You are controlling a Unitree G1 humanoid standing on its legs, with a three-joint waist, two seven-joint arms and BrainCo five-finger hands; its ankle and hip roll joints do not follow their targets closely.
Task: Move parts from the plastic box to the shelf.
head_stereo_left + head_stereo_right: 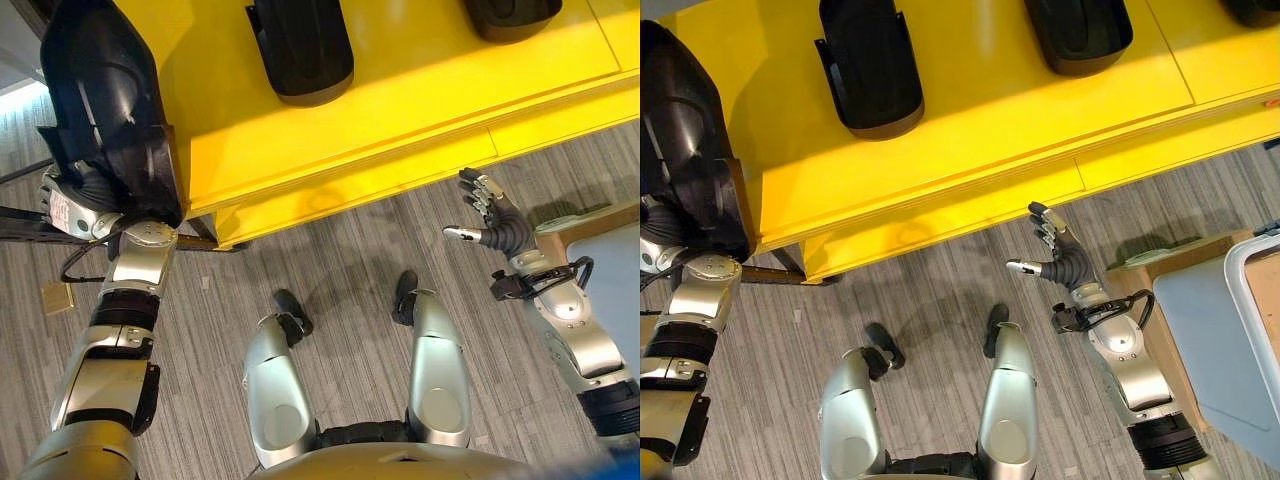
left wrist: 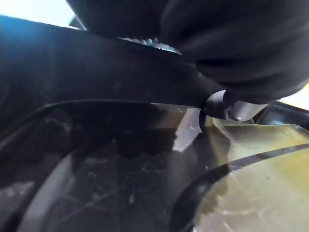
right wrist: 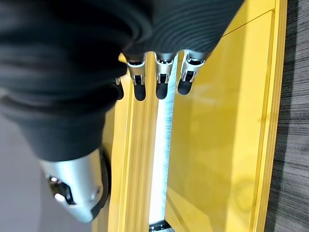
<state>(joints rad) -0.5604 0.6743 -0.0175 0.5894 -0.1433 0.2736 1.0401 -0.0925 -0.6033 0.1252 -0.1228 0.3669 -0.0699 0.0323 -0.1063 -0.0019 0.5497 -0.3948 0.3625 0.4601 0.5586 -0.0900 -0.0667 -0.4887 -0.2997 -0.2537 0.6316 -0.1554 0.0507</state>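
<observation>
We hold a large black part point(image 1: 100, 110) in our left robot hand point(image 1: 68, 205) at the yellow shelf's point(image 1: 420, 90) left end, its long axis pointing onto the shelf; the hand's fingers are nearly closed. Our right robot hand point(image 1: 1060, 250) hangs spread below the shelf's front edge, holding nothing.

The shelf point(image 1: 400, 110) is bright yellow, the parts point(image 1: 300, 50) on it glossy black, and the floor point(image 1: 340, 260) grey with streaks.
</observation>
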